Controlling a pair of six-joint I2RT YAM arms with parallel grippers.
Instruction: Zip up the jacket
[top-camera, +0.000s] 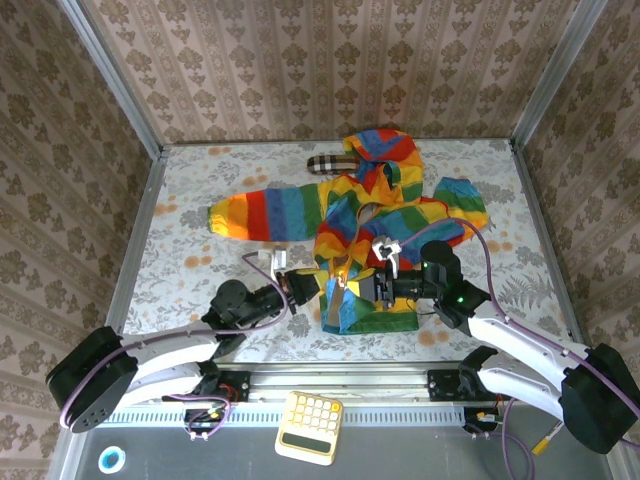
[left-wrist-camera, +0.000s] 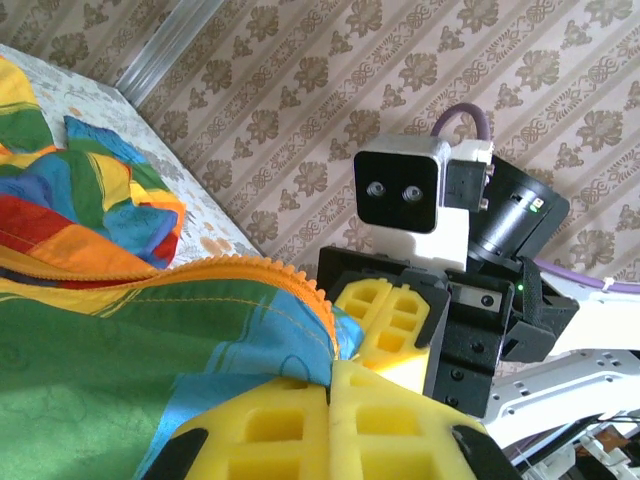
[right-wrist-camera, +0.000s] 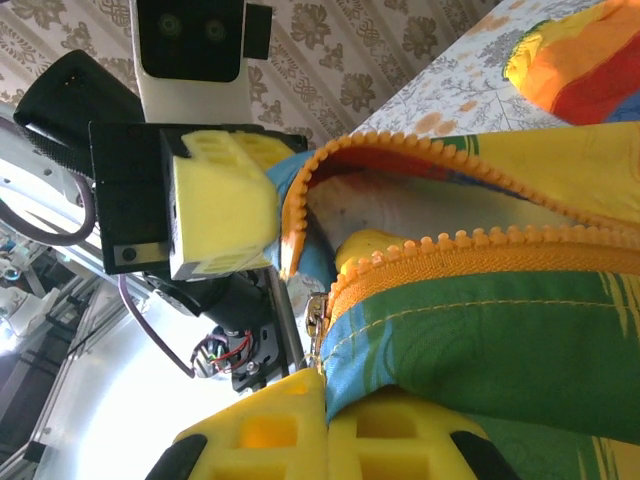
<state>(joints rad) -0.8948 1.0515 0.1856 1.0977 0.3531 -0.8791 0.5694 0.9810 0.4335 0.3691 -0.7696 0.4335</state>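
The rainbow-striped jacket (top-camera: 400, 205) lies spread on the table, hood toward the back, its front open. My left gripper (top-camera: 305, 286) is shut on the left bottom corner of the front. In the left wrist view its yellow fingers (left-wrist-camera: 290, 425) pinch blue-green hem beside the orange zipper teeth (left-wrist-camera: 285, 272). My right gripper (top-camera: 362, 290) is shut on the other front edge; its pads (right-wrist-camera: 400, 440) clamp the hem just below the metal zipper slider (right-wrist-camera: 318, 325) and teeth (right-wrist-camera: 500, 245). The two grippers face each other a short way apart, with the open zipper ends between them.
A small plaid item (top-camera: 330, 164) lies at the back by the hood. A yellow-and-white keypad (top-camera: 310, 427) sits in front of the arm bases, and a blue ring (top-camera: 111, 460) sits at the near left. Patterned walls enclose the table on three sides.
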